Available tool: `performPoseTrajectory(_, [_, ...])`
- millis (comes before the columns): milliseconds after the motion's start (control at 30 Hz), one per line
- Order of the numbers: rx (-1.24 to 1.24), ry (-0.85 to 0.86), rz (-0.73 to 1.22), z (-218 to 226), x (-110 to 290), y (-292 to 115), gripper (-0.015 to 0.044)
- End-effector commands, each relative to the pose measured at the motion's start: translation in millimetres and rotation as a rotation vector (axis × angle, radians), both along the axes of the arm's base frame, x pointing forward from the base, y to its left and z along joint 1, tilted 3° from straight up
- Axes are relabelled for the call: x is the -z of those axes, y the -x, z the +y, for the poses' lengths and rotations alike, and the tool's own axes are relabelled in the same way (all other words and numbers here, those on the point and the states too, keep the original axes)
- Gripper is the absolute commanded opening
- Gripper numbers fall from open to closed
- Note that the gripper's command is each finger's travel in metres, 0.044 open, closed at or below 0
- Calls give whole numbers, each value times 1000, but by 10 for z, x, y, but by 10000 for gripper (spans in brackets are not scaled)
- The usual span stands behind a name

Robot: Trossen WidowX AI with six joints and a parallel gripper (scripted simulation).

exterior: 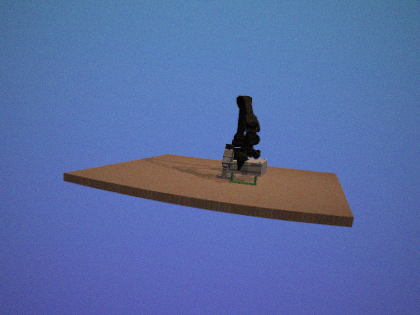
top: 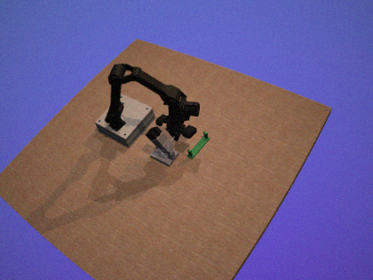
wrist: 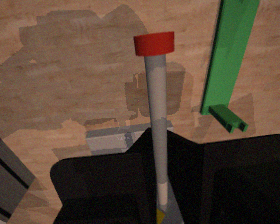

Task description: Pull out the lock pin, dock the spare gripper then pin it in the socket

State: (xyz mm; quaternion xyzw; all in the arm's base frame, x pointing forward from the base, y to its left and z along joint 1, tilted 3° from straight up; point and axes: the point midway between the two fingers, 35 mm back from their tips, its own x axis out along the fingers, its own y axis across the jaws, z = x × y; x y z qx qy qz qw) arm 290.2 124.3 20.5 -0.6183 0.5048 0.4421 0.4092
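My gripper [top: 176, 134] [exterior: 242, 160] is shut on the lock pin [wrist: 158, 115], a grey rod with a red head [wrist: 154, 44] that points toward the wrist camera. Just under the pin is the black spare gripper [top: 154, 134] [wrist: 100, 185], which sits tilted on the grey mount [top: 164, 155] [wrist: 107, 140]. In the wrist view I cannot tell whether the pin's tip touches the mount's socket. The green cradle [top: 198, 145] [exterior: 243, 181] [wrist: 230, 55] lies empty on the table, to the right of the mount.
The arm's grey base block [top: 132, 115] [exterior: 256, 166] stands close behind the mount. The brown table top [top: 249, 168] extends widely on all sides.
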Motion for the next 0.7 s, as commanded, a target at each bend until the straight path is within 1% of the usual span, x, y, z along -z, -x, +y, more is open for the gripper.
performPoseTrajectory(0, [-3, 4, 0, -37, 6, 4, 0])
performPoseTrajectory(667, [-3, 3, -3, -149, 3, -12, 0])
